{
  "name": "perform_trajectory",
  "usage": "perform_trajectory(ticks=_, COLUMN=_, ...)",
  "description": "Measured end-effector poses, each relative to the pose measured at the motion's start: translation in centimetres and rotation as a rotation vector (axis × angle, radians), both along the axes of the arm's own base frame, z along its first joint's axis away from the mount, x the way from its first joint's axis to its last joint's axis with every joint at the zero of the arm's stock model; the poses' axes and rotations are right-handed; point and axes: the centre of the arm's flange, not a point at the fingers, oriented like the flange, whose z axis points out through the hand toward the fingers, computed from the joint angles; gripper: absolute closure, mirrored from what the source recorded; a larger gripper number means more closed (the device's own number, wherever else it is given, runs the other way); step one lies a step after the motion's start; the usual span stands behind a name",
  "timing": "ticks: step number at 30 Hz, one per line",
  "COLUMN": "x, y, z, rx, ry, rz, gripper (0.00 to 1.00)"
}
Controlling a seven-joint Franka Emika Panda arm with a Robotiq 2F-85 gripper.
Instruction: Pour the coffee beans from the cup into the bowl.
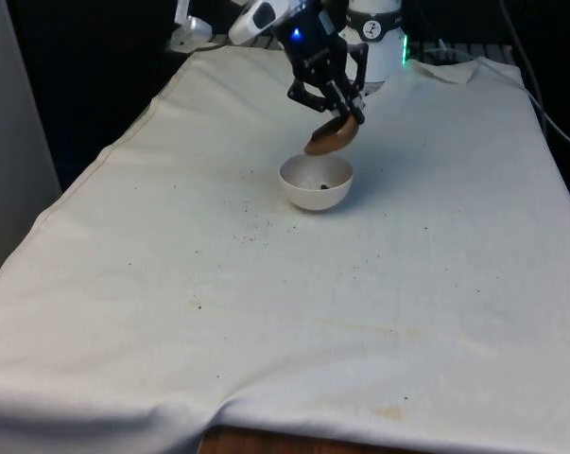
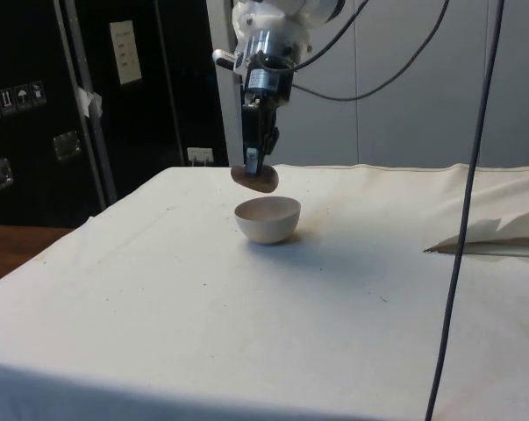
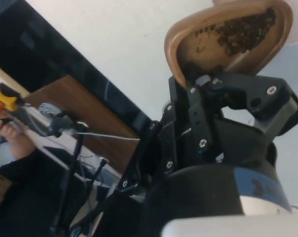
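The tool [image 1: 346, 112] is clamped on the rim of a brown cup [image 1: 331, 138] and holds it in the air, tilted steeply, directly above a white bowl [image 1: 316, 182]. In the side view the tool [image 2: 256, 162] hangs from above with the cup [image 2: 254, 179] at its tip, just over the bowl [image 2: 267, 219] and apart from it. The wrist view shows the cup's [image 3: 228, 37] inside: a dark mass of coffee beans [image 3: 245, 30] lies gathered against the lower wall towards one side of the rim, the rest of the inner wall bare (a few specks cling to it). The tool [image 3: 208, 81] grips the cup's edge between its fingers [image 3: 191, 106].

The bowl stands upright on the surface [image 1: 266, 312], in the far half, near the middle of its width; a few dark bits lie in its bottom. Small dark specks [image 1: 251, 225] are scattered on the white cloth on the front view's left of the bowl. A person's hand [image 3: 13, 136] holding a yellow-topped device [image 3: 4, 98] shows beyond the surface's edge.
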Motion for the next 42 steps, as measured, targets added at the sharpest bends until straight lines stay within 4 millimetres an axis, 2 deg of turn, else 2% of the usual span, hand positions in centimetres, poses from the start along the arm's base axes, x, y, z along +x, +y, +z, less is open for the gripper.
perform_trajectory(ticks=15, x=0.0, y=-1.6, z=-0.1, rx=0.110, ry=-0.056, rz=0.032, gripper=1.00)
perform_trajectory(ticks=31, x=-1.2, y=-4.3, z=-2.0, rx=0.236, ry=-0.072, rz=0.068, gripper=1.00)
perform_trajectory(ticks=42, x=-1.1, y=-5.2, z=-2.0, rx=0.307, ry=-0.103, rz=0.093, gripper=1.00)
